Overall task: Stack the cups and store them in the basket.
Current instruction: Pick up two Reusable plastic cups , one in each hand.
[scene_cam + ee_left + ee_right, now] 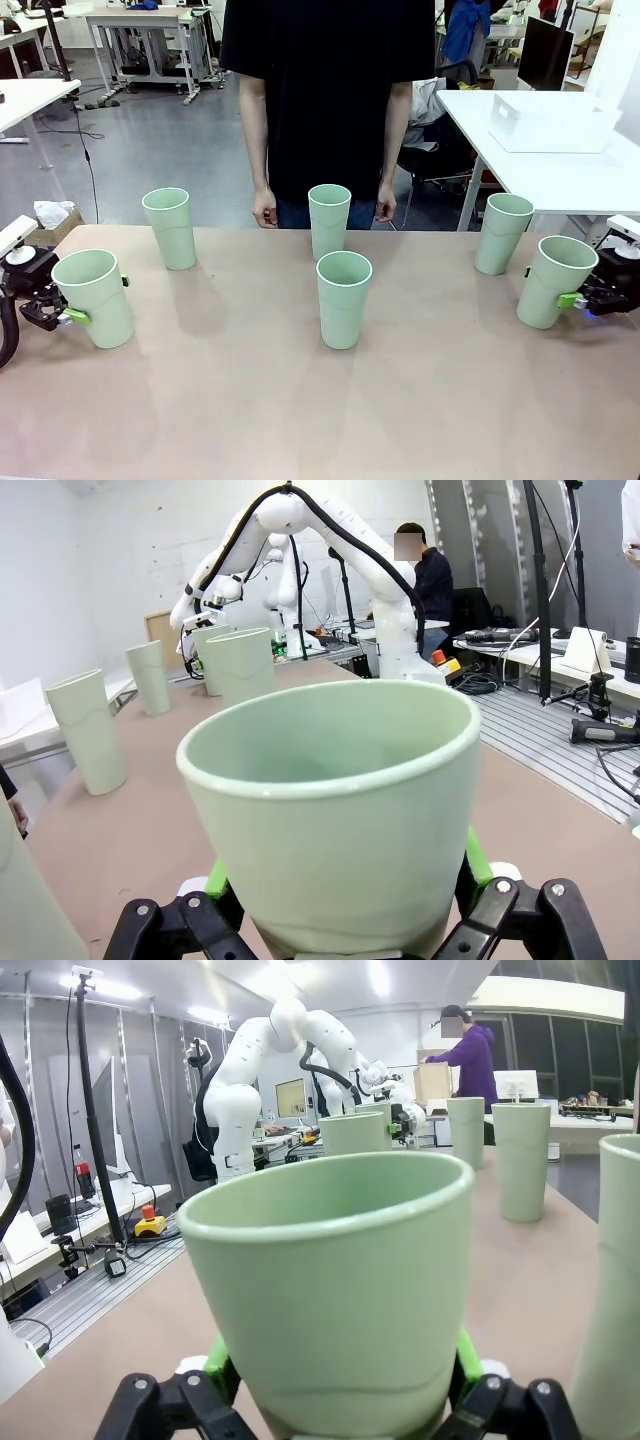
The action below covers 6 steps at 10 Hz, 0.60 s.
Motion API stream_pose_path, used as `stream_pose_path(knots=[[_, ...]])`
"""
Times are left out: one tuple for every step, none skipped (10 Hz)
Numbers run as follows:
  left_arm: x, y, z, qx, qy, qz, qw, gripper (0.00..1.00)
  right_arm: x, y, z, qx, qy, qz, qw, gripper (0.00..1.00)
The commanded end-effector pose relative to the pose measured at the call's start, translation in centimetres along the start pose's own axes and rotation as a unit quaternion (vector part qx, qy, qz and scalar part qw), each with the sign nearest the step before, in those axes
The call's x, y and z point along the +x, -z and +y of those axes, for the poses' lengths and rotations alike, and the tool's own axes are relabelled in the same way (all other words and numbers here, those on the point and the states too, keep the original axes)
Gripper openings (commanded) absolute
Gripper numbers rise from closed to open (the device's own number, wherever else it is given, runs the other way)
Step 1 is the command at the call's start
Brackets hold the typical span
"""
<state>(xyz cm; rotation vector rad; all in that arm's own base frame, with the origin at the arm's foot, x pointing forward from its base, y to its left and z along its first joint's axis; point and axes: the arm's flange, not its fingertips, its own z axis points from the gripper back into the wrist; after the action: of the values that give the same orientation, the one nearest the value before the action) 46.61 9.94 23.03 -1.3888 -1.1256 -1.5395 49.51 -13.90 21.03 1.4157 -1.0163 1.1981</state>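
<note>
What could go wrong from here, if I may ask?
The left tool holds the left cup and the right tool the right cup, both smooth and tilted; either could slip. The right cup stands near another cup, which a swing might topple. The basket sits on another table, perhaps beyond reach.

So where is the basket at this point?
Front view, upper right: the basket sits on the neighbouring white table, off the work table, beyond the free right-hand cup.

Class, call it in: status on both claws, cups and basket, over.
Left claw shut on leftmost cup, tilted. Right claw shut on rightmost cup, tilted. Four cups stand apart, none stacked. Basket on side table; nothing blocking.
</note>
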Motion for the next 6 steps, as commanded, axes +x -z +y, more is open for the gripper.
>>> stream_pose_path(knots=[[0.02,0.58,-1.35,-0.007,0.028,-0.009,1.0,1.0,0.67,0.64,0.55,0.0,0.008,-0.009,1.0,1.0],[-0.01,0.58,-1.32,-0.008,0.025,-0.006,1.0,0.82,0.7,0.58,0.53,-0.001,0.009,-0.006,1.0,0.8],[-0.07,0.56,-1.28,-0.008,0.023,-0.003,1.0,0.82,0.72,0.49,0.5,-0.002,0.007,-0.006,1.0,0.8],[-0.11,0.56,-1.3,-0.01,0.022,0.0,1.0,0.63,0.75,0.4,0.51,-0.003,0.007,-0.006,1.0,0.6],[-0.08,0.54,-1.33,-0.011,0.022,0.001,1.0,0.76,0.74,0.33,0.48,-0.005,0.007,-0.004,1.0,0.74],[-0.03,0.55,-1.34,-0.013,0.021,0.002,1.0,0.44,0.73,0.33,0.54,-0.005,0.004,-0.005,1.0,0.4]])
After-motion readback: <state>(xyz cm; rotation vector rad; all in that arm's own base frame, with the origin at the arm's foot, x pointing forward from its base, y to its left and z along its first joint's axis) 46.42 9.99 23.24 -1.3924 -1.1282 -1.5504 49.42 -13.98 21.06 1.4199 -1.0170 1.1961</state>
